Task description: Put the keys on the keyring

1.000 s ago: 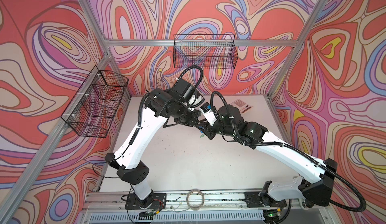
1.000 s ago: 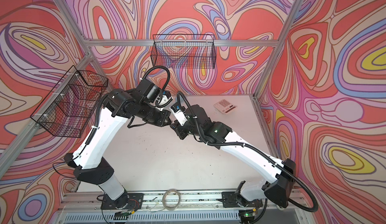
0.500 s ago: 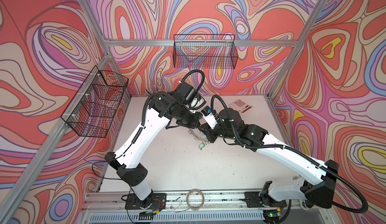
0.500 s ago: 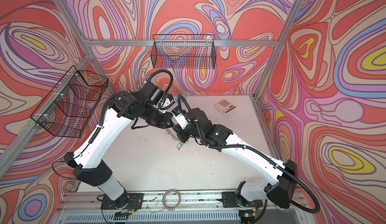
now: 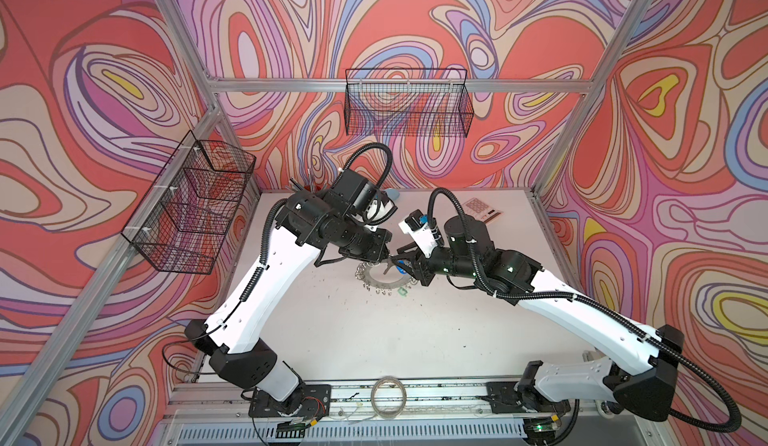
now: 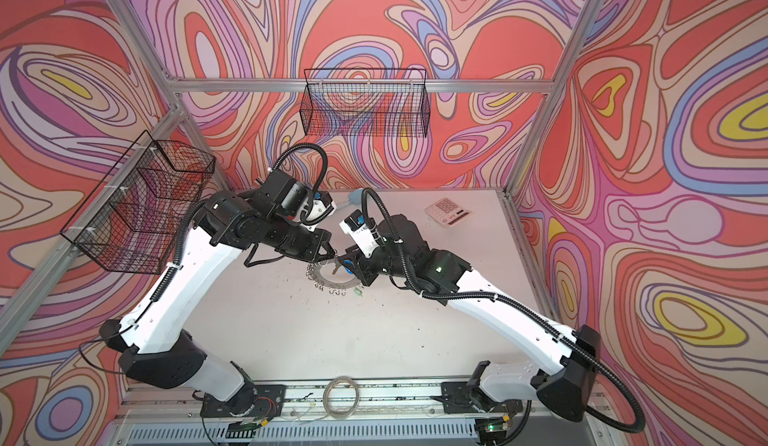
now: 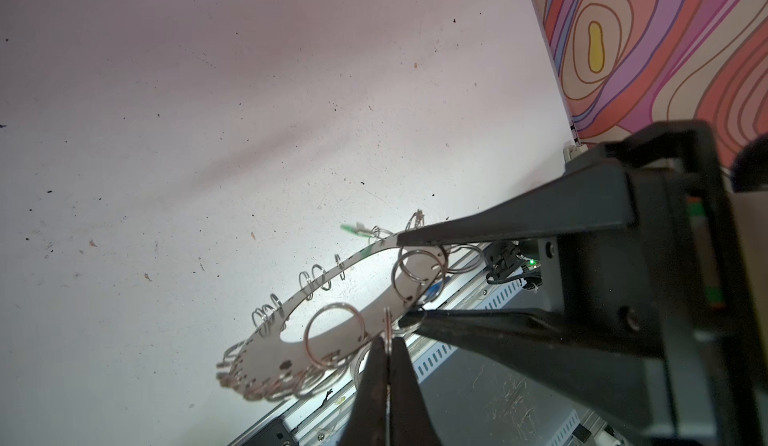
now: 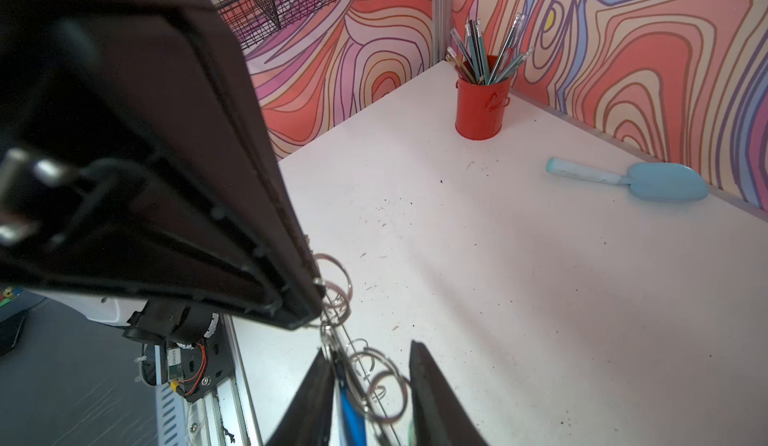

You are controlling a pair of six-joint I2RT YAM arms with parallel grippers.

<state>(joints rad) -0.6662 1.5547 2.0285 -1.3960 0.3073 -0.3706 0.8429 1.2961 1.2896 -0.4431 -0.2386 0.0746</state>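
Left gripper [image 7: 387, 340]: pressed together, pinching one small split ring of the keyring [image 7: 270, 336].
Right gripper [image 8: 369, 348]: fingers spread, straddling the keyring's right rim.
Keyring position: over the far middle of the table [image 5: 332, 331], between both grippers.
Blue-tagged key [image 8: 351, 415]: tag sits between the right gripper's fingers, against one of them.
Green-tagged key [image 5: 402, 293]: at the keyring's near-right edge; attachment unclear.
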